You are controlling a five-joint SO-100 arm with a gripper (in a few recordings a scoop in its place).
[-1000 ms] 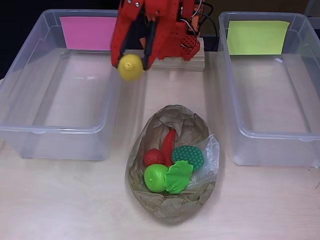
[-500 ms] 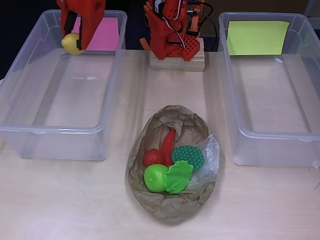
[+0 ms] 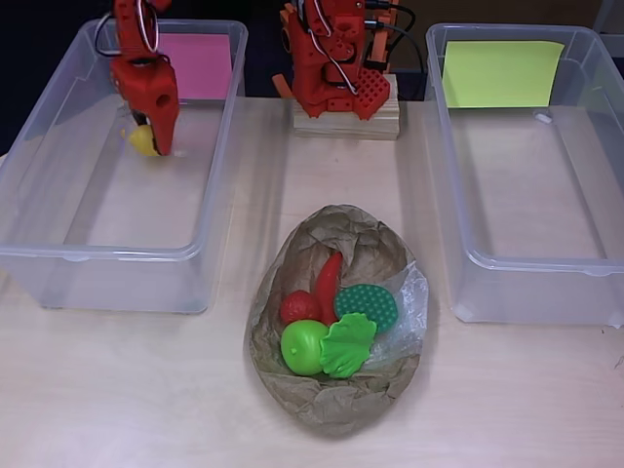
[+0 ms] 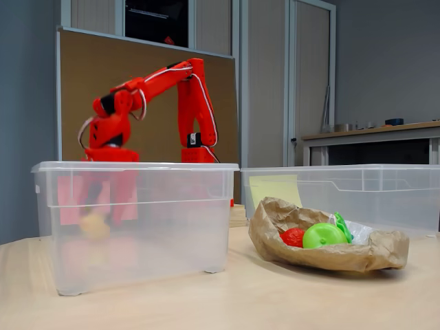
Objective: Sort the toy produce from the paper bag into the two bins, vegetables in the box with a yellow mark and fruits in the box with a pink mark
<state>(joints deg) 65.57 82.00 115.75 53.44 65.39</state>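
Note:
My red gripper (image 3: 154, 141) reaches down inside the clear bin (image 3: 58, 255) with the pink mark (image 3: 200, 66), at its far left. It is letting go of a yellow toy lemon (image 3: 141, 140), which peeks out left of the fingers. Through the bin wall in the fixed view, the lemon (image 4: 94, 224) is at the gripper (image 4: 103, 210) tip, near the bin floor. The open paper bag (image 3: 336, 405) in the middle holds a green apple (image 3: 302, 346), a green leaf (image 3: 349, 343), a dark green round piece (image 3: 368, 304), a red chili (image 3: 330, 278) and a small red piece (image 3: 299, 307).
The clear bin (image 3: 526, 263) with the yellow mark (image 3: 502, 73) stands on the right with nothing in it. The arm's base (image 3: 336, 58) sits on a wooden block between the bins at the back. Bare table lies in front of the bag.
The gripper carried the lemon from the table's middle leftward over the pink-marked bin, then lowered it down into the bin.

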